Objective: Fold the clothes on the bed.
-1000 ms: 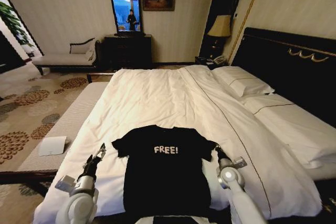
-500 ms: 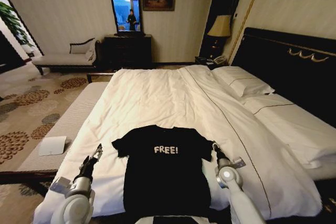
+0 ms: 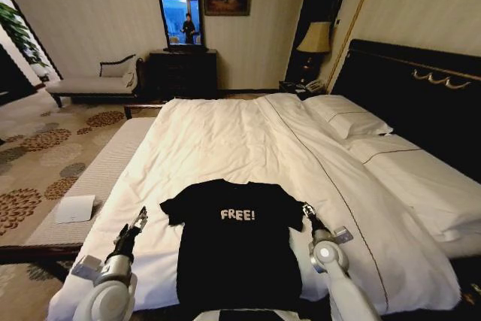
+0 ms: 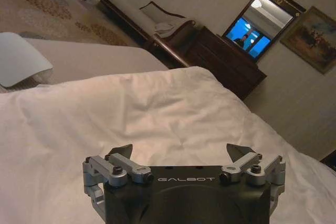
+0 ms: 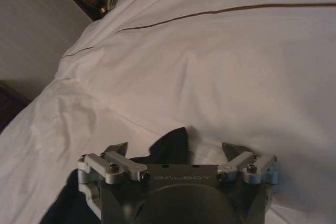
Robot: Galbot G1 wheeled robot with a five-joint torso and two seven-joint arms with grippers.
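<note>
While the black short-sleeved T-shirt (image 3: pixel 237 242) with white "FREE!" lettering lies flat, chest up, near the foot of the large white-sheeted bed (image 3: pixel 248 140), both arms reach forward on either side of it. The left gripper (image 3: pixel 140 219) hovers over bare white duvet (image 4: pixel 157 108) just beside the shirt's left sleeve, its jaws spread wide and empty. The right gripper (image 3: pixel 307 210) sits at the edge of the right sleeve (image 5: pixel 170 142), jaws likewise wide apart, with the dark fabric between them but not clamped.
</note>
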